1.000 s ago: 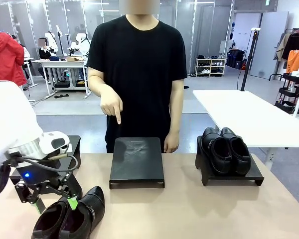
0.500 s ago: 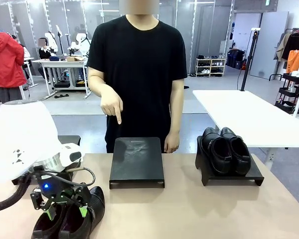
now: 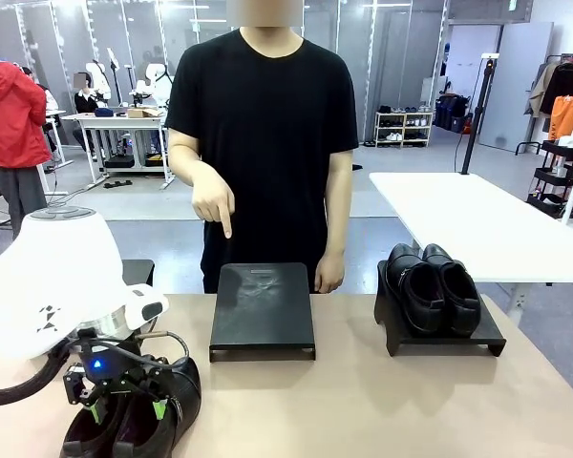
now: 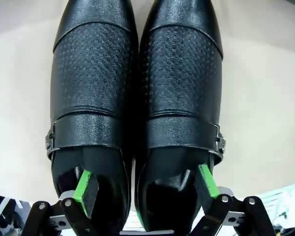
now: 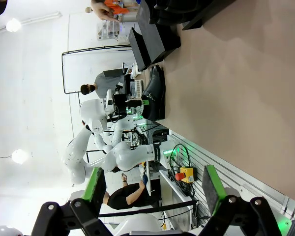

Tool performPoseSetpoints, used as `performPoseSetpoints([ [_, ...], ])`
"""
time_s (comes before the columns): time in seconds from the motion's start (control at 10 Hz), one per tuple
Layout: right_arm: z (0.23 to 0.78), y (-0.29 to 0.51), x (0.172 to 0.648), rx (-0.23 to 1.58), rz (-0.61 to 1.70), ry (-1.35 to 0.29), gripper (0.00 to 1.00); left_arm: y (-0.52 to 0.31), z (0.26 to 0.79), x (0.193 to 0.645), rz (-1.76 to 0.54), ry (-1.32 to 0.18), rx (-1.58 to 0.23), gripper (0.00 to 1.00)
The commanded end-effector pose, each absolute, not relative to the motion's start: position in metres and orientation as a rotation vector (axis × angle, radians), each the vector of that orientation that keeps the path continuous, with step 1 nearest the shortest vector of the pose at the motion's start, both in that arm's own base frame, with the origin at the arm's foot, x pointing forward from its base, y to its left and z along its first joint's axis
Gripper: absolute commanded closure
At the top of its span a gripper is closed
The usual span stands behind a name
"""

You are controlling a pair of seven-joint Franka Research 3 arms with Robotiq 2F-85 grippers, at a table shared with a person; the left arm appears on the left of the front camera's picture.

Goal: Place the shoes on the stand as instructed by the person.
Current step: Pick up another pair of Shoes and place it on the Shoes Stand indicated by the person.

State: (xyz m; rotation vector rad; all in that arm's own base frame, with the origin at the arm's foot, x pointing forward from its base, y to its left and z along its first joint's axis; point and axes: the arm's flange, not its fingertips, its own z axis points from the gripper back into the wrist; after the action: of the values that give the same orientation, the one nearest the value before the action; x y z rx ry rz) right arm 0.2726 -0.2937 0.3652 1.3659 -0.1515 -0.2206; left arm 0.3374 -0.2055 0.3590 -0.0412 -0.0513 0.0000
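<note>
a tan table (image 3: 363, 401) is taking up the near part of the room, its top matte and smooth. three black stands are sitting in a row along its far side. the left stand (image 3: 141, 272) is lying half hidden behind the left arm. the middle stand (image 3: 263, 307) is lying just in front of the person (image 3: 263, 124). the right stand (image 3: 482, 339) is carrying the plain shoes (image 3: 432, 286), which are resting side by side and touching.

the strap shoes (image 4: 137, 88) are lying on the table near its front left corner, pressed together, with their toes pointing toward the stands. the left gripper (image 3: 126, 410) is hanging right over their heel ends with its jaws standing apart. one green pad is dipping at the mouth of each shoe, and the two inner walls are sitting between the pads. whether either pad is touching leather is not showing clearly.

the right gripper (image 5: 153, 184) is also keeping its jaws apart, with nothing between the pads, well apart from the strap shoes.

the person is standing at the far side. the pointing hand (image 3: 213, 200) is aiming its index finger down over the middle stand, and the other hand (image 3: 329, 275) is hanging by the table edge.

behind, a grey floor is running back to glass partitions. a white table (image 3: 477, 224) is standing to the right, a low shelf (image 3: 403, 127) is sitting at the back, and a clothes rack (image 3: 563, 105) is standing at the far right. a figure in a red jacket (image 3: 14, 105) is standing at the left.
</note>
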Motion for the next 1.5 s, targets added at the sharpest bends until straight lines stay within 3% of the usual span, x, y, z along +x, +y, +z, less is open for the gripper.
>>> performPoseSetpoints([
  [0.0, 0.367, -0.292, 0.268, 1.363, -0.217, -0.144, 0.00, -0.187, 0.334, 0.311, 0.036, -0.059, -0.010, 0.00],
  [0.1, 0.367, -0.292, 0.268, 1.363, -0.217, -0.144, 0.00, -0.185, 0.334, 0.311, 0.040, -0.065, 0.002, 0.02],
  [0.2, 0.367, -0.292, 0.268, 1.363, -0.217, -0.144, 0.00, -0.182, 0.333, 0.312, 0.055, -0.061, 0.021, 0.46],
  [0.3, 0.367, -0.292, 0.268, 1.363, -0.217, -0.144, 0.00, -0.181, 0.332, 0.311, 0.049, -0.053, 0.036, 0.62],
  [0.4, 0.367, -0.292, 0.268, 1.363, -0.217, -0.144, 0.00, -0.181, 0.332, 0.310, 0.044, -0.043, 0.038, 1.00],
  [0.6, 0.367, -0.292, 0.268, 1.363, -0.217, -0.144, 0.00, -0.176, 0.330, 0.308, 0.046, -0.014, 0.051, 1.00],
  [0.7, 0.367, -0.292, 0.268, 1.363, -0.217, -0.144, 0.00, -0.173, 0.330, 0.308, 0.054, -0.009, 0.047, 0.85],
  [0.9, 0.367, -0.292, 0.268, 1.363, -0.217, -0.144, 0.00, -0.174, 0.331, 0.305, 0.050, 0.000, 0.041, 1.00],
  [1.4, 0.367, -0.292, 0.268, 1.363, -0.217, -0.144, 0.00, -0.170, 0.351, 0.295, 0.038, -0.003, -0.025, 1.00],
])
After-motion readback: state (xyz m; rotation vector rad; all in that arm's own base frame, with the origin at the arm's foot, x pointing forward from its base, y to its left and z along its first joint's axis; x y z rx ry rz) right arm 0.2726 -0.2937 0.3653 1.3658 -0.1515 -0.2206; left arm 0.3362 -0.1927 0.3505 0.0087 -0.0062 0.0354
